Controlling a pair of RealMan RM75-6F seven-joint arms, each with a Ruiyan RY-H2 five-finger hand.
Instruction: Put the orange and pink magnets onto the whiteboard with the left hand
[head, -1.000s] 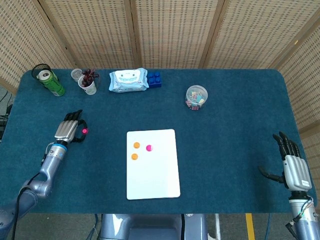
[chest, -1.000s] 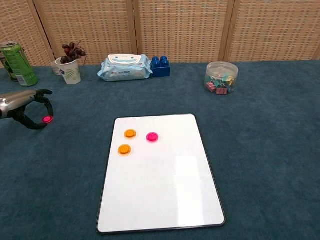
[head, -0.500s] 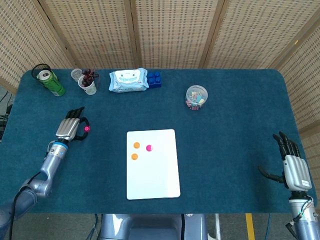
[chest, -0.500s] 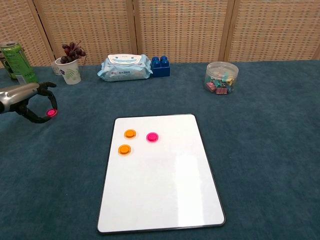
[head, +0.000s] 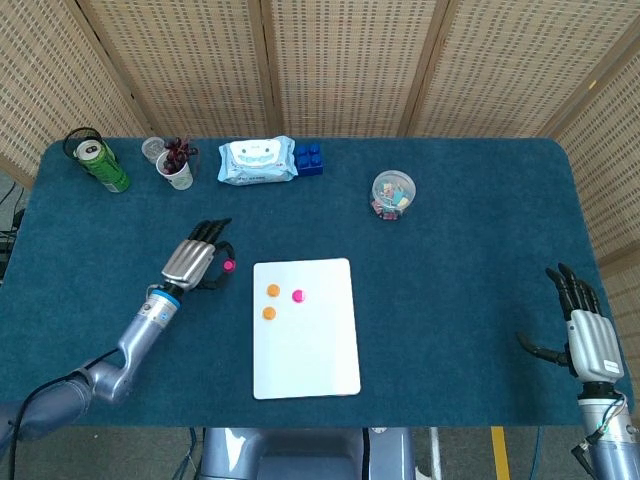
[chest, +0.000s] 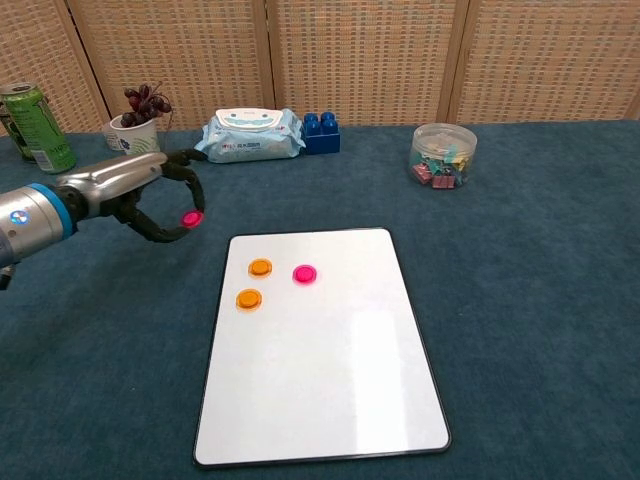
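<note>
A pink magnet (chest: 190, 218) is pinched between the dark fingertips (chest: 178, 232) of the left robot hand (chest: 150, 190), which is held above the blue worktop (chest: 520, 260) just beside the upper left corner of the whiteboard (chest: 330, 380). In the head view the same left robot hand (head: 195, 265) is seen with the pink magnet (head: 229, 266) at its tip, near the board's left edge but apart from it. On the whiteboard (head: 310, 350) two orange magnets (chest: 260, 268) (chest: 249, 299) and a second pink magnet (chest: 305, 274) are laid close together in the upper left part.

The right robot hand (head: 585, 330) is seen at the right edge of the worktop in the head view, released, fingers spread and nothing grasped.

Along the far edge of the worktop a green can (chest: 28, 125), a paper cup (chest: 140, 140), a pack of wipes (chest: 250, 135), a blue brick (chest: 322, 132) and a clear tub of clips (chest: 443, 157) are set.
</note>
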